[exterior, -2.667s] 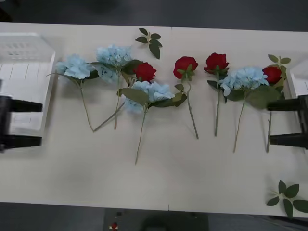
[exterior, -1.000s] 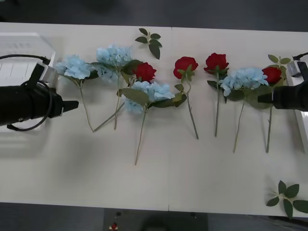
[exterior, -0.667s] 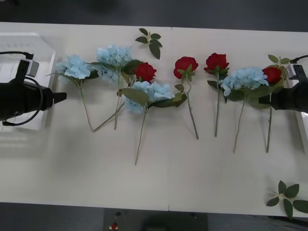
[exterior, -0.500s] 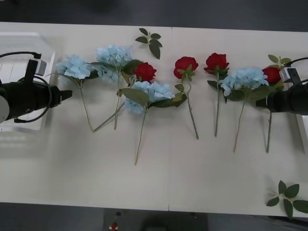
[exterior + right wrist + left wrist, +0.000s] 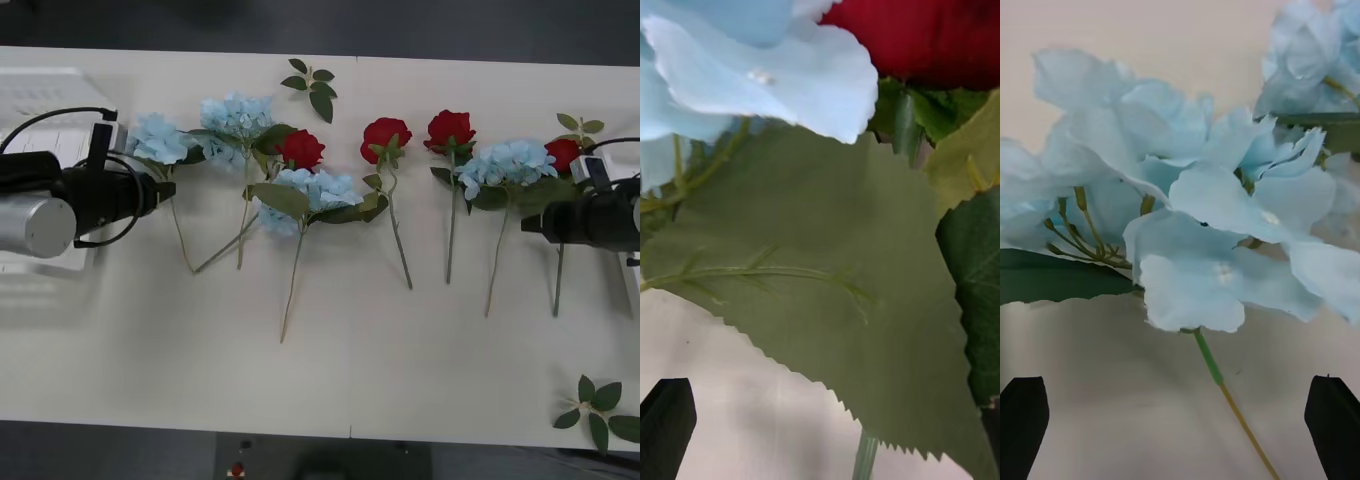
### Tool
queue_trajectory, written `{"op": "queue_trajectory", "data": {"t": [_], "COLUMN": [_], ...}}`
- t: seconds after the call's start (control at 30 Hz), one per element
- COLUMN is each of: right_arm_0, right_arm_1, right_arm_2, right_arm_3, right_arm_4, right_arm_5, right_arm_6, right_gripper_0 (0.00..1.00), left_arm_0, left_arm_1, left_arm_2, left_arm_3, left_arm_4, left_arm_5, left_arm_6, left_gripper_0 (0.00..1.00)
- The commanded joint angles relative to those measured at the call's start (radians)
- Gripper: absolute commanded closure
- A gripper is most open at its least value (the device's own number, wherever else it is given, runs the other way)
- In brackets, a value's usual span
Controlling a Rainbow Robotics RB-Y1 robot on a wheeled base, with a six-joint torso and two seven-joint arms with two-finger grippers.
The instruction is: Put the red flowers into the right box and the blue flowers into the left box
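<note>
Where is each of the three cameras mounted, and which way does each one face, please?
Front view: above the arms, looking down at the table; both arms reach in, left tool and right tool.
Left wrist view: on the left wrist, facing the leftmost blue flower; two black fingertips at the corners.
Right wrist view: on the right wrist, facing a green leaf under the rightmost red flower; one fingertip.
Shared: that blue flower appears in the front and left wrist views.
</note>
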Motion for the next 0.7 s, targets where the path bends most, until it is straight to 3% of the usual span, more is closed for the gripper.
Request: {"op": "queue_trajectory", "data": {"t": [0.03,0.17,0.23,0.27,0.37,0.43,0.7], "right_arm_0": [-0.014,-0.022,-0.020,-0.020,-0.020,-0.020,-0.025], "right_arm_1": [0.002,0.003,0.002,0.003,0.003,0.003,0.002], "right_arm_2": [0.004,0.020,0.026,0.029,0.034,0.037,0.038], "right_arm_3": [0.002,0.011,0.014,0.014,0.020,0.028,0.032], "right_arm_4": [0.013,0.020,0.024,0.027,0.037,0.043,0.060], "right_arm_5": [-0.001,-0.001,-0.002,-0.002,-0.002,-0.001,-0.001], "right_arm_6": [-0.059,-0.067,-0.068,-0.068,-0.068,-0.068,-0.071], "right_gripper_0": [0.00,0.01,0.10,0.21,0.82,1.00,1.00], "left_arm_0": [-0.070,-0.096,-0.104,-0.107,-0.109,-0.110,-0.124], "left_arm_1": [-0.004,-0.010,-0.013,-0.013,-0.013,-0.013,-0.035], "left_arm_2": [-0.050,-0.090,-0.105,-0.113,-0.128,-0.134,-0.142], "left_arm_3": [0.060,0.114,0.130,0.132,0.132,0.132,0.144], "left_arm_4": [-0.020,-0.020,-0.020,-0.020,-0.020,-0.021,-0.030], "left_arm_5": [-0.024,-0.024,-0.024,-0.025,-0.024,-0.025,-0.027], "left_arm_6": [0.047,0.058,0.061,0.064,0.072,0.078,0.085], "left_gripper_0": [0.00,0.00,0.00,0.00,0.00,0.00,0.00]}}
